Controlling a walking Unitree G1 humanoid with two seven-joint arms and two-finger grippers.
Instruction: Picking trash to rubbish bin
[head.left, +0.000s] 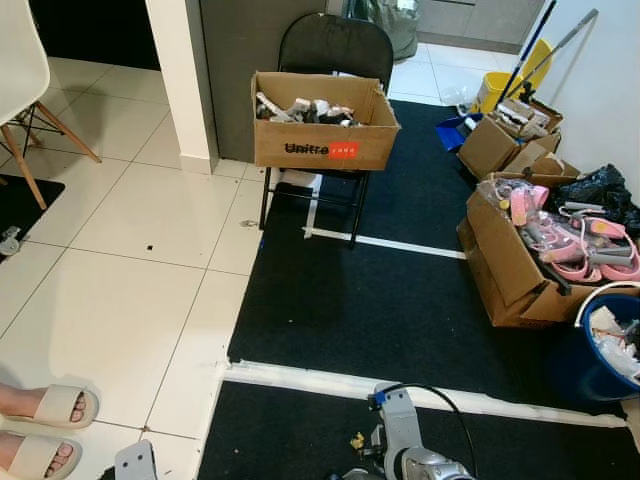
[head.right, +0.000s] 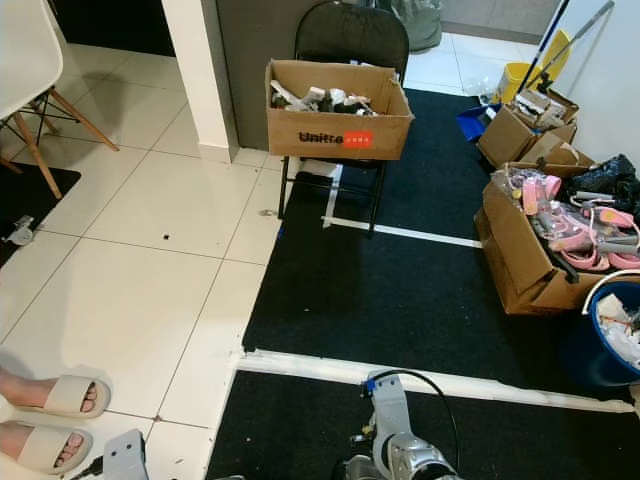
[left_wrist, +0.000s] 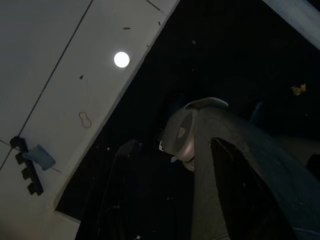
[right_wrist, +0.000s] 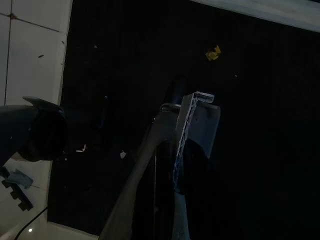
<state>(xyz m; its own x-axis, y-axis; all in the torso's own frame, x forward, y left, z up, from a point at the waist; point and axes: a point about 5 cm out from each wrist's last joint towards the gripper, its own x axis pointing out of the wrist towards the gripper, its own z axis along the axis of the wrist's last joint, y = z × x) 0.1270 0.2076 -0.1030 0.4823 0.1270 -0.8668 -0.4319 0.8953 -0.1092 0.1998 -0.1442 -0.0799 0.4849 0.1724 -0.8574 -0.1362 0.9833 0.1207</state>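
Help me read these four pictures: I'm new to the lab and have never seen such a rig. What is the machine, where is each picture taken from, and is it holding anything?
It is a walking humanoid robot with two arms. The two bright pictures come from the two eyes of its head camera, looking down at the floor ahead. They show a Unitree cardboard box of odds and ends on a black folding chair, a black mat, open boxes of pink items at right, and a blue bin with rubbish in it. A small yellow scrap lies on the mat near the robot. A person's sandalled feet stand at lower left.

The two dark pictures come from cameras on the wrists, looking along the hanging grippers. Both arms hang idle; nothing appears held.
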